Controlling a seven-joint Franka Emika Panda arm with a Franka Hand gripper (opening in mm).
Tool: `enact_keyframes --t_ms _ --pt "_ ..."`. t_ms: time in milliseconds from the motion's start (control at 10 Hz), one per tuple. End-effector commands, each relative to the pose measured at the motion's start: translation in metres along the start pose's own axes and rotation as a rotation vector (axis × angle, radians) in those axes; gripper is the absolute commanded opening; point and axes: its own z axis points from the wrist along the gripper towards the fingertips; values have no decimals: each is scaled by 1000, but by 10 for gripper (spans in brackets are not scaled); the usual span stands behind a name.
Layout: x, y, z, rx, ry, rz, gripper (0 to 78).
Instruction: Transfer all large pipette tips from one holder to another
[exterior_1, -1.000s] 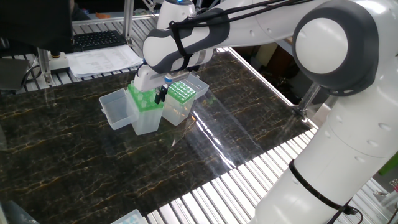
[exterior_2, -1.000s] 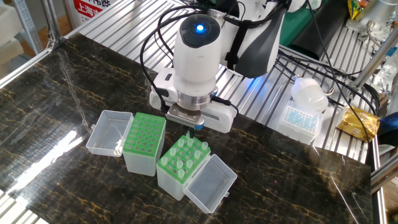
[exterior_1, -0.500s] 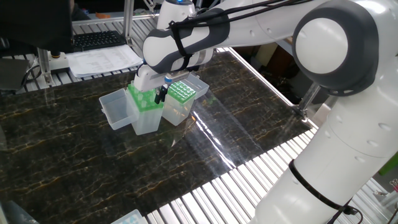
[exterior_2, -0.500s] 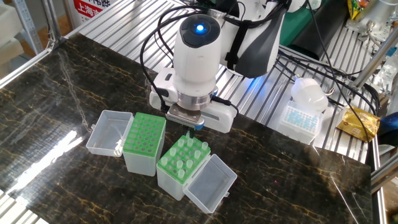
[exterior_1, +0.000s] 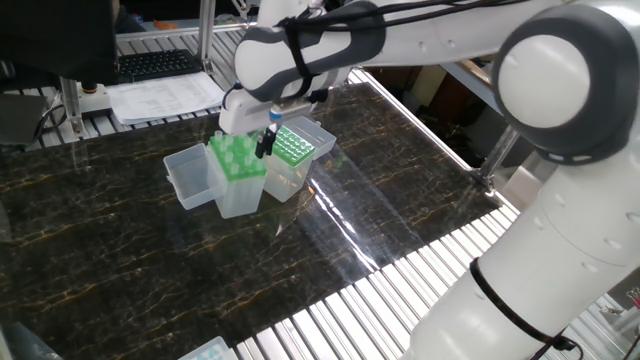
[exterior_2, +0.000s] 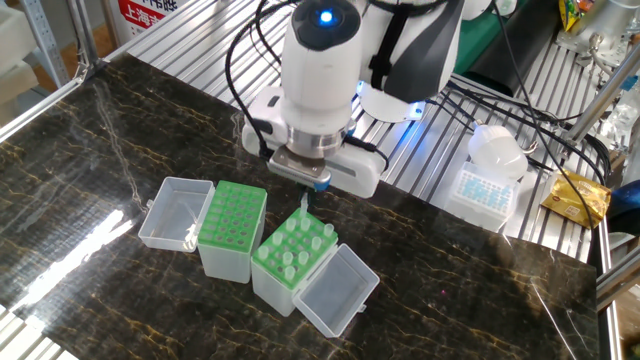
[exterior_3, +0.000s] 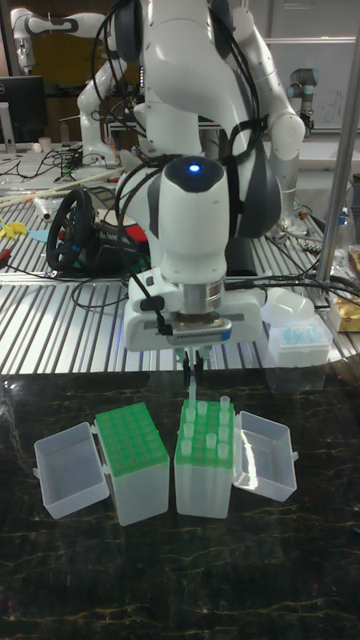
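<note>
While held partly above the right-hand rack, one pipette tip hangs with its long axis vertical, narrow end down, collar up, its lower part still in the rack. Gripper: fingers clamped on that tip's upper end. Remaining large pipette tips: upright in the same rack, collars up, points hidden in the green plate. Left-hand rack: green plate, holes bare, standing just beside the first. Both clear lids hinged open on the dark marbled table.
</note>
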Motion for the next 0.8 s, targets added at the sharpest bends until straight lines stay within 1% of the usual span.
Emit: enact_keyframes --t_ms 100,300,400,500,800 --pt "5 4 -16 4 0 60 12" --pt "7 10 -27 9 -2 87 12" --pt "8 11 -30 10 -2 92 12" --pt "7 11 -37 13 -1 97 12" --pt "6 6 -48 14 0 97 12"
